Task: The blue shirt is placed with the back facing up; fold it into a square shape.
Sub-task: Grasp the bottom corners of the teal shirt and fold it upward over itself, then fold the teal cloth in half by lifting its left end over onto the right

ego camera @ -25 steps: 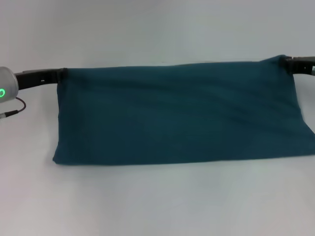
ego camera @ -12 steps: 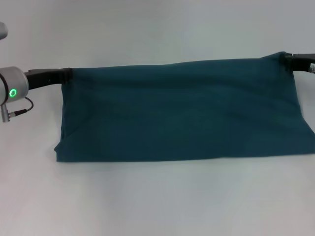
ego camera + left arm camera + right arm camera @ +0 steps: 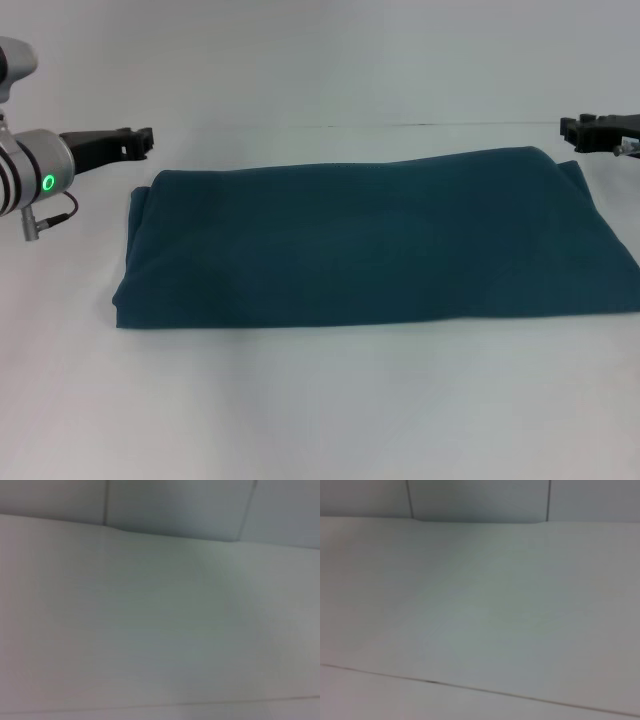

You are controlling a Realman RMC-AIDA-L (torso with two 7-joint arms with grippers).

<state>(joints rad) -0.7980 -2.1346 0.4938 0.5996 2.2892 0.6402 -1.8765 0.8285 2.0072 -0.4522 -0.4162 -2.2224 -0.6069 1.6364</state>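
The blue shirt lies flat on the white table as a wide folded rectangle, plain side up, its right end reaching the head view's edge. My left gripper hovers just beyond the shirt's far left corner, open and holding nothing. Past the far right corner my right gripper hangs open too, clear of the cloth. Neither wrist view shows the shirt or any fingers.
Bare white table surrounds the shirt at the front and back. Both wrist views show only the table top and a grey panelled wall behind it.
Both grippers let go of the shirt's far edge and moved slightly inward. The lifted edge dropped, and the shirt now rests flat.
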